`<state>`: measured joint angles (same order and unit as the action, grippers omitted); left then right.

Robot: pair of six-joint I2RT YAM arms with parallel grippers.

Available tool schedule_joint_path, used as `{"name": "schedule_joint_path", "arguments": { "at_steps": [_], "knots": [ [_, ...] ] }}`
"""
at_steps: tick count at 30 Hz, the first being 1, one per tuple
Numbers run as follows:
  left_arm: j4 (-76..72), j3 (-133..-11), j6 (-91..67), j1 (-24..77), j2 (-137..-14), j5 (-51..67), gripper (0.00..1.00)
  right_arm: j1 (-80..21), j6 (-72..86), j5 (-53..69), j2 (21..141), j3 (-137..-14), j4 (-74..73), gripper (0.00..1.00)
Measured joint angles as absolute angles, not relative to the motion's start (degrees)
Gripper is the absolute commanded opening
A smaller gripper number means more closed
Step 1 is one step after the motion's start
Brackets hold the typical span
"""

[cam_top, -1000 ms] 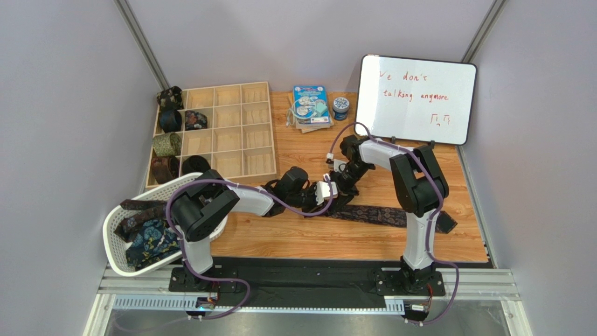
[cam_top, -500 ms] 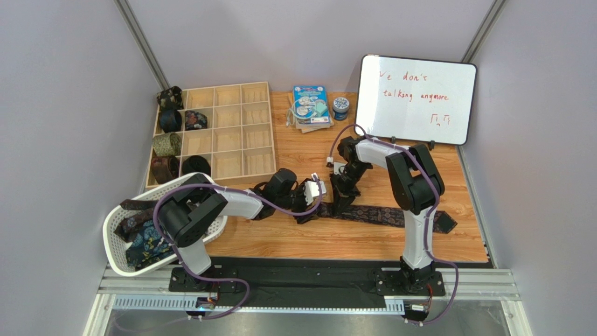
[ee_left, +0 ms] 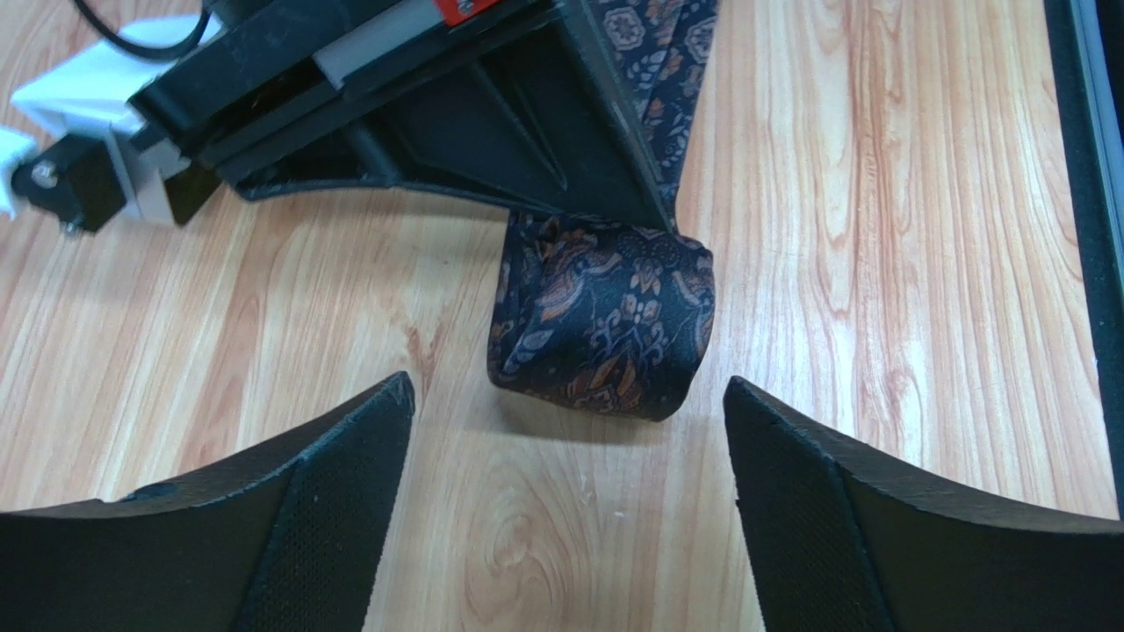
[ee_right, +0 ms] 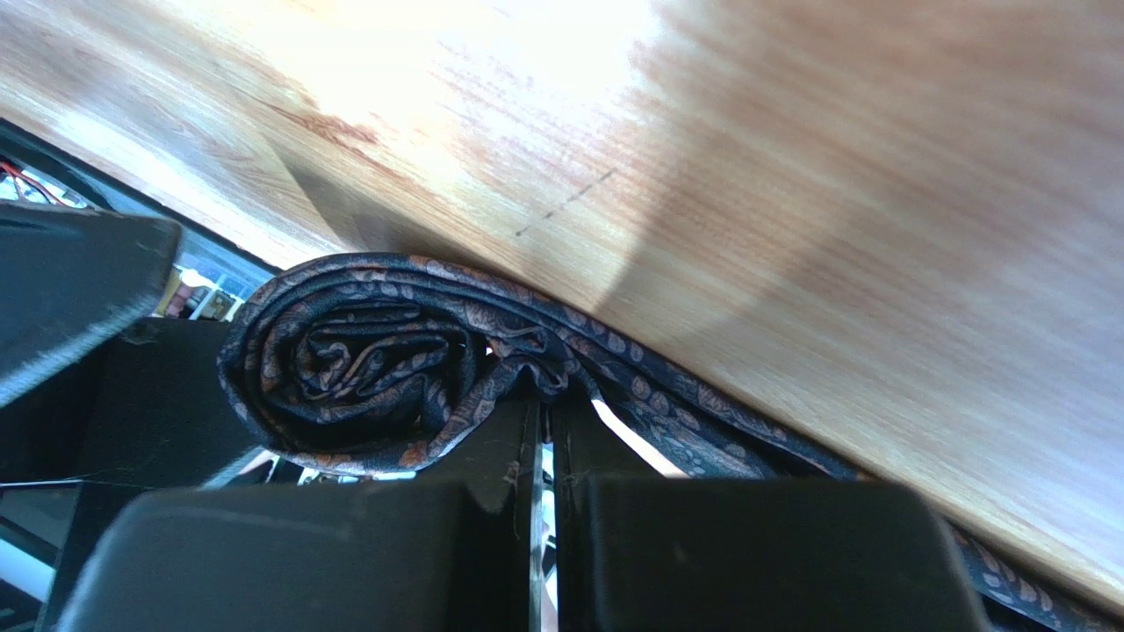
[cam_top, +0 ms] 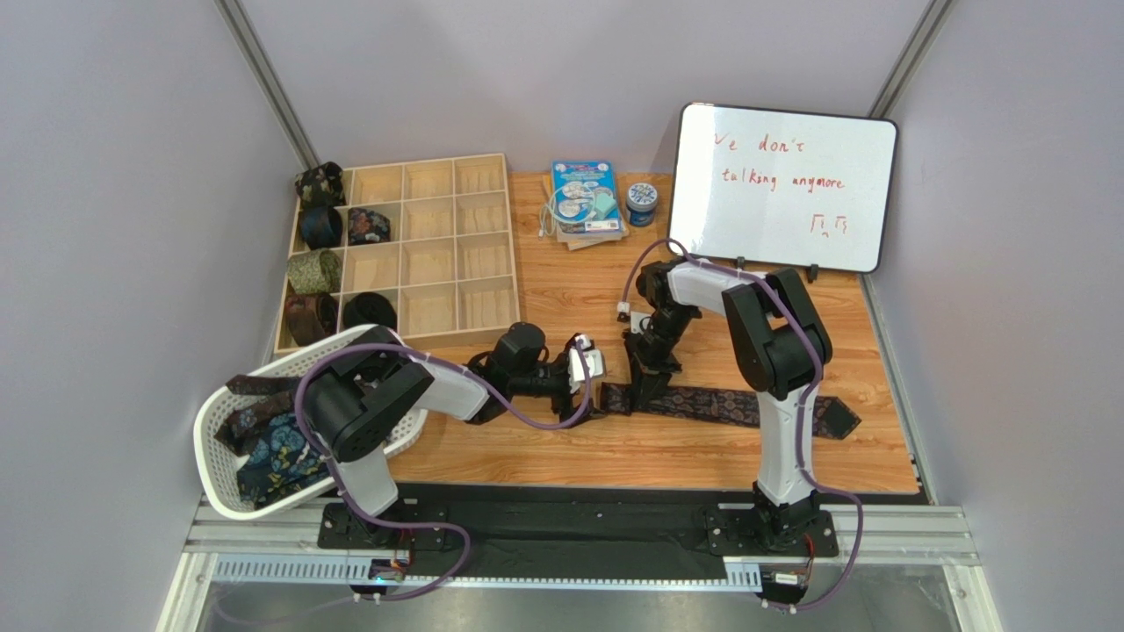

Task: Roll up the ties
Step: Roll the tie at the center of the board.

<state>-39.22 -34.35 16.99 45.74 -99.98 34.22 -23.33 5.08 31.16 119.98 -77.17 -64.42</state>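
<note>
A dark navy tie with orange paisley (cam_top: 739,406) lies flat across the wooden table, and its left end is rolled into a coil (ee_left: 600,316) (ee_right: 356,362). My right gripper (cam_top: 643,385) (ee_right: 541,441) is shut, its tips pressing on the fabric where the coil meets the flat strip. My left gripper (cam_top: 590,368) (ee_left: 565,395) stands open just left of the coil, both fingers (ee_left: 330,514) clear of it. Several rolled ties (cam_top: 317,271) fill the left cells of the wooden organizer. More loose ties (cam_top: 277,448) lie in the white basket.
The wooden grid organizer (cam_top: 436,244) stands at the back left and the white mesh basket (cam_top: 222,419) at the near left. A whiteboard (cam_top: 785,184), a booklet (cam_top: 586,198) and a small tin (cam_top: 641,200) stand at the back.
My left gripper has opened, let go of the coil and drawn back to the left. The right gripper has shifted slightly down onto the tie beside the coil.
</note>
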Motion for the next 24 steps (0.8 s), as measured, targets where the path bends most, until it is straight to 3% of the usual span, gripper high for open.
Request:
{"name": "schedule_joint_path", "arguments": {
  "at_steps": [5,8,11,15,16,24],
  "knots": [
    [-39.6,-35.7,20.7,46.7,-102.1,35.8,0.95,-23.3,4.7,31.3,120.6,-77.8,-65.1,0.0],
    [-39.6,-37.6,22.0,47.9,-104.1,35.4,0.88,-23.3,4.6,31.3,120.6,-77.8,-65.1,0.0],
    [-38.3,-39.9,22.5,48.6,-106.1,34.4,0.71,-23.3,4.3,31.5,120.6,-77.8,-65.2,0.0],
    [-35.9,-42.1,22.5,48.8,-107.6,33.4,0.35,-23.3,4.0,31.7,120.6,-77.9,-65.2,0.0],
    [-35.8,-42.1,22.4,48.9,-107.6,33.4,0.31,-23.3,4.0,31.8,120.6,-78.0,-65.2,0.0],
    [-35.4,-39.8,18.2,49.4,-105.1,28.6,0.24,-23.1,5.4,33.5,118.8,-76.8,-60.4,0.0]
  ]
}}
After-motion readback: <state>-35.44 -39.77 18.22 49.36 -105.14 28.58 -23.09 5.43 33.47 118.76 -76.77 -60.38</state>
